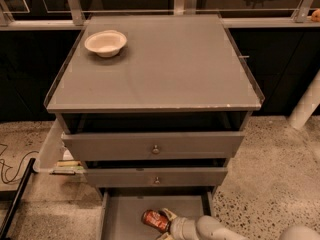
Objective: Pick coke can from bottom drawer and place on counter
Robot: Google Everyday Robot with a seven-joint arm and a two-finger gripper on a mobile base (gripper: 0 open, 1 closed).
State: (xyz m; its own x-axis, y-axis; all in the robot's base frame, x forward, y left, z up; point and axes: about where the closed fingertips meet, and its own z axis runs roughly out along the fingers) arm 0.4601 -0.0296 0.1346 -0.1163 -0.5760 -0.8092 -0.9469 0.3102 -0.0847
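The coke can [154,220] lies on its side on the floor of the pulled-out bottom drawer [125,218], about midway across its width. My gripper [163,225] reaches in from the lower right, at the frame's bottom edge. It is open, with one finger [168,214] behind the can and the other in front of it, partly cut off by the frame. The can's right end sits close to the gripper's palm. The counter [165,69] is the grey cabinet top above.
A white bowl [105,42] stands at the counter's back left corner. The two upper drawers [155,145] with round knobs are slightly open above the bottom drawer. A black cable and a pole lie on the speckled floor at the left.
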